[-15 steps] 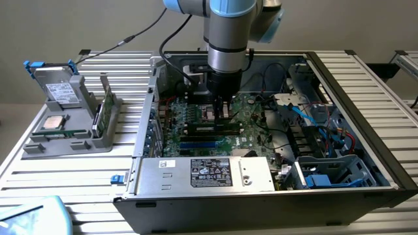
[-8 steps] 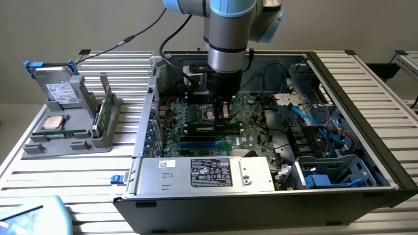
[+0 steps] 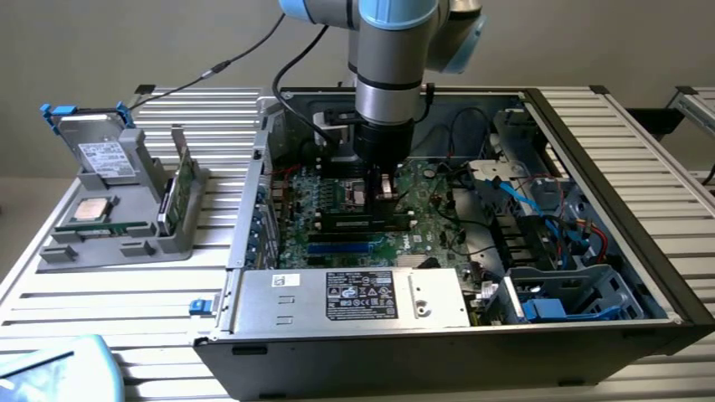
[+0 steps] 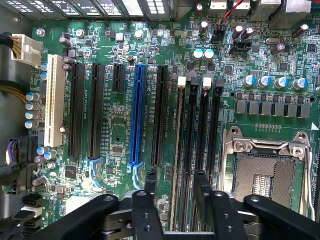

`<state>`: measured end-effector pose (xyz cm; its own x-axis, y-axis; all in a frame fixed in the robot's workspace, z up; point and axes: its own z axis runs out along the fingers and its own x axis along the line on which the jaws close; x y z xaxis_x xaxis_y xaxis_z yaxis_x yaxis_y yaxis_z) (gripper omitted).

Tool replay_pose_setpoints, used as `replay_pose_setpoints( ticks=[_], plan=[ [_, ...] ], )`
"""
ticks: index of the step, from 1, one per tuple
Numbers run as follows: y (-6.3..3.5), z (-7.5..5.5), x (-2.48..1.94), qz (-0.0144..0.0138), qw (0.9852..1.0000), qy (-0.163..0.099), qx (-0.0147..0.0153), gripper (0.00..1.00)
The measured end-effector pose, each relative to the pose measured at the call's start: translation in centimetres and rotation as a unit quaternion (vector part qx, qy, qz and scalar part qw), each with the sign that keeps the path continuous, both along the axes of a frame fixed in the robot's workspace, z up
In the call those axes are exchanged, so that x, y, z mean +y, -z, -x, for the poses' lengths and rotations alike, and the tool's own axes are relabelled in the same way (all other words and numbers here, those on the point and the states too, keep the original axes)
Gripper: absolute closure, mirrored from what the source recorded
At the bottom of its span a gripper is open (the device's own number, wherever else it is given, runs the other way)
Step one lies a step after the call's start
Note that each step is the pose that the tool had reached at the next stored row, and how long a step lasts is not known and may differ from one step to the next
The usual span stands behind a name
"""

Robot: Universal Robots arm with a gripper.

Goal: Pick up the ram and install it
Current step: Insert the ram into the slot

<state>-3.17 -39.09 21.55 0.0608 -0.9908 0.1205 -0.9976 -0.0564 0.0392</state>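
My gripper (image 3: 380,191) hangs inside the open computer case, low over the green motherboard (image 3: 335,219). In the wrist view its two black fingers (image 4: 146,205) stand apart, so the gripper (image 4: 175,202) is open. Between them the ram (image 4: 177,150) shows edge-on as a thin pale-green strip. It stands in the memory slot nearest the long black expansion slot, under a white latch (image 4: 181,80). The fingers straddle the stick and I see no contact with it. Three more memory slots lie beside it, then the open silver processor socket (image 4: 265,175).
A grey rack (image 3: 112,243) left of the case holds a hard drive (image 3: 100,155), a silver processor (image 3: 92,209) and an upright green stick (image 3: 179,188). The power supply (image 3: 357,297) fills the case front. Blue and red cables (image 3: 537,201) crowd its right side.
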Motion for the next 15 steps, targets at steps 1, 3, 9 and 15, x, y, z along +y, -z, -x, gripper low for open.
replay_pose_setpoints(
  ticks=[1, 3, 9, 15],
  plan=[
    [-0.01, 0.0, 0.0, 0.0, 1.0, 0.0, 0.0, 0.49],
    [-0.17, 0.0, 0.0, 0.0, 1.0, 0.0, 0.0, 0.43],
    [-1.68, 0.0, 0.0, 0.0, 1.0, 0.0, 0.0001, 0.36],
    [-3.05, 0.0, 0.0, 0.0, 1.0, 0.0, 0.0004, 0.36]
  ],
)
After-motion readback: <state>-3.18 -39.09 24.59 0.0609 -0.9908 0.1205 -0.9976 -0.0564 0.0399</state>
